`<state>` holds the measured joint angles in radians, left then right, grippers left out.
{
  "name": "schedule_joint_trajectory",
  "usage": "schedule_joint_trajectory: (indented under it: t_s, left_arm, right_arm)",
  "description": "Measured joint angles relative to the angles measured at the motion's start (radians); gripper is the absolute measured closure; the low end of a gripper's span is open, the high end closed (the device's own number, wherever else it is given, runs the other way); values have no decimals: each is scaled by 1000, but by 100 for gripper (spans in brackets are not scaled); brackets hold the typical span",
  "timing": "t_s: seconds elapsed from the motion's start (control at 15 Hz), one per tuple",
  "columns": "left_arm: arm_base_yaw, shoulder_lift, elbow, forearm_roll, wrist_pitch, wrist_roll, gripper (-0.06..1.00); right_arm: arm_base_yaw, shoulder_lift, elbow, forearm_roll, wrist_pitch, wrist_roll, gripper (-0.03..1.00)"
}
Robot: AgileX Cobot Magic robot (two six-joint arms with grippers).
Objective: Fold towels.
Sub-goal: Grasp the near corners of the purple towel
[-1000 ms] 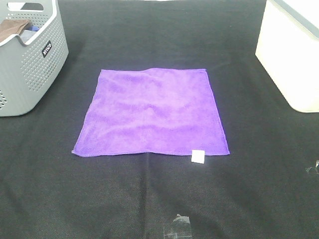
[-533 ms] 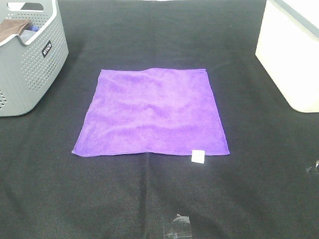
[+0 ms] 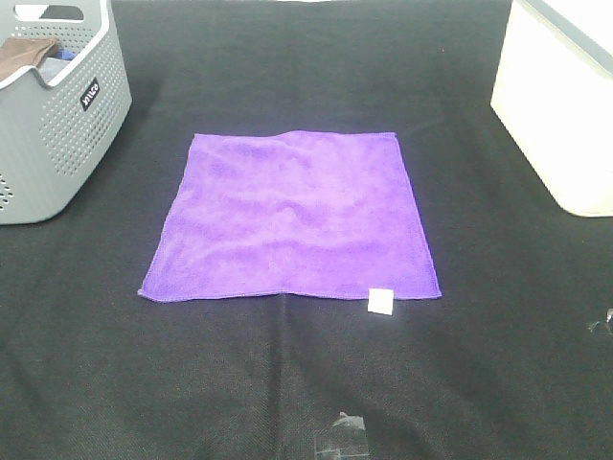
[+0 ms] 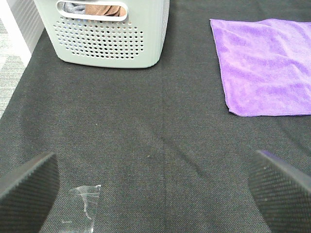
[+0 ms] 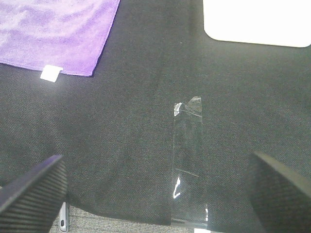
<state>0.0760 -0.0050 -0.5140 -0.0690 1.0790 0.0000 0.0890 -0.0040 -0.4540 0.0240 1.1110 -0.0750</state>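
**Both grippers wide open and empty; towel flat, unfolded**

On the left gripper (image 4: 155, 194): dark ribbed fingers (image 4: 29, 189) at full spread, nothing between them, nothing held. Below, only the black table (image 4: 146, 136), with a crumpled scrap of clear tape (image 4: 83, 206) just beside one finger. Farther out, a grey perforated basket (image 4: 104, 34) and one corner of the purple towel (image 4: 267, 63), both well apart from the fingers.

On the right gripper (image 5: 156, 194): the same wide spread, no grip on anything. Between the fingers, a longer strip of clear tape stuck flat to the table and reaching its near edge. Farther out, the towel's other near corner with its white tag (image 5: 50, 73), and beyond that the rounded corner of a white bin (image 5: 257, 22). No contact between fingers and towel.

From the high camera: towel in the middle of the table, spread in a single layer, roughly square, lightly rumpled, hem visible along the edges. Tag on the near edge, close to the right corner, lying out onto the black surface. Basket at the far left, with a brown cloth (image 3: 24, 53) inside. Bin at the far right. Both containers well apart from the towel, bare table all round it.
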Motion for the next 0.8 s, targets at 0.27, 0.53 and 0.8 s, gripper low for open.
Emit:
schedule_joint_trajectory:
  t_s: [0.27, 0.53, 0.8]
  left_arm:
    - [0, 19, -6, -13, 10, 0, -5]
    - [0, 480, -199, -46, 137, 0, -5]
    - [0, 1019, -479, -83, 79, 108, -5]
  right_arm:
    - [0, 9, -13, 0, 7, 1, 1]
    - [0, 472, -205, 6, 25, 40, 1]
    - [0, 1176, -467, 23, -215, 38, 1]
